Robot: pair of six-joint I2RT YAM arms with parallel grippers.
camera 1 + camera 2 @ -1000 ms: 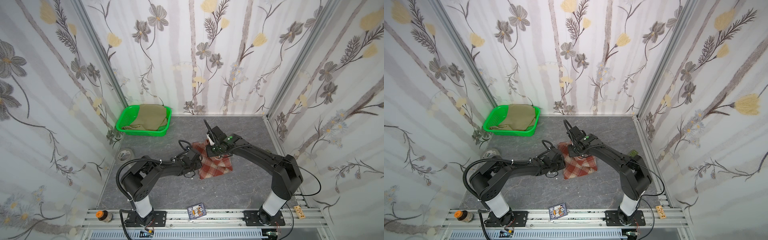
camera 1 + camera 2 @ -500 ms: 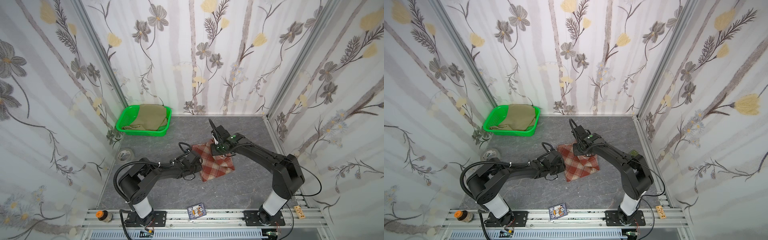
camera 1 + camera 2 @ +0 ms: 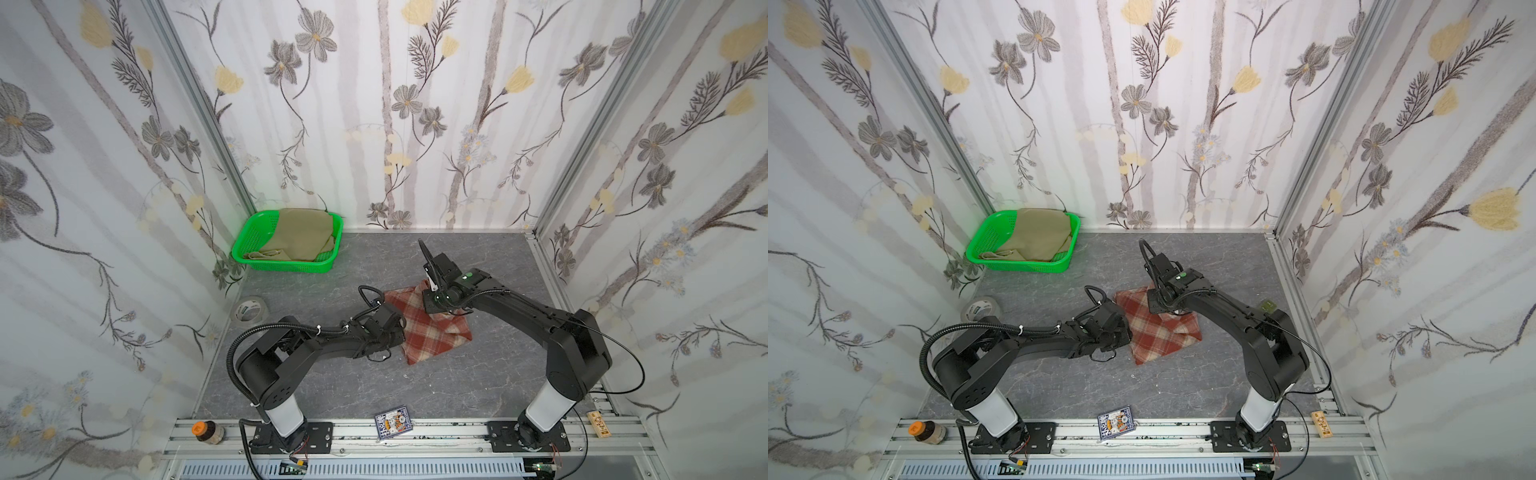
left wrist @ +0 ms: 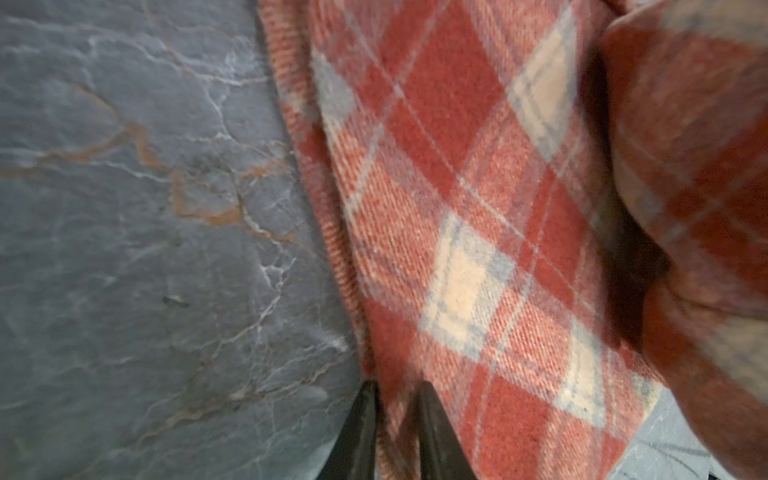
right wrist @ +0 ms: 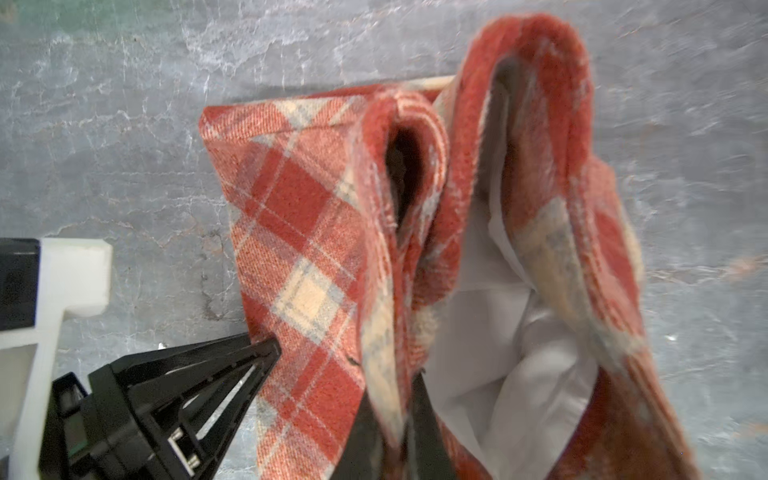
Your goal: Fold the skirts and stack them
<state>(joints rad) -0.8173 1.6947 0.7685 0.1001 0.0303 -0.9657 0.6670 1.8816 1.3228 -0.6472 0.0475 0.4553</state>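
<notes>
The plaid skirt (image 3: 432,332) (image 3: 1160,334) lies part-folded mid-table. One fold of it is lifted, and white lining shows in the right wrist view. My left gripper (image 4: 397,388) (image 3: 401,332) is shut on the plaid skirt (image 4: 469,195) at its left edge, low on the table. My right gripper (image 5: 399,386) (image 3: 434,305) is shut on the raised far edge of the plaid skirt (image 5: 303,232). The left gripper's black fingers (image 5: 257,353) touch the skirt's side there. The khaki skirt (image 3: 297,239) (image 3: 1034,235) lies crumpled in the green basket (image 3: 249,243) (image 3: 982,243).
The basket stands at the back left by the wall. A tape roll (image 3: 249,309) (image 3: 982,309) lies left of the arms. On the front rail are a card pack (image 3: 392,422), a small bottle (image 3: 205,430) and a wooden block (image 3: 598,424).
My right gripper has shifted a little to the right with the skirt's far edge, and the plaid cloth now spreads wider to the right. The left gripper has hardly moved.
</notes>
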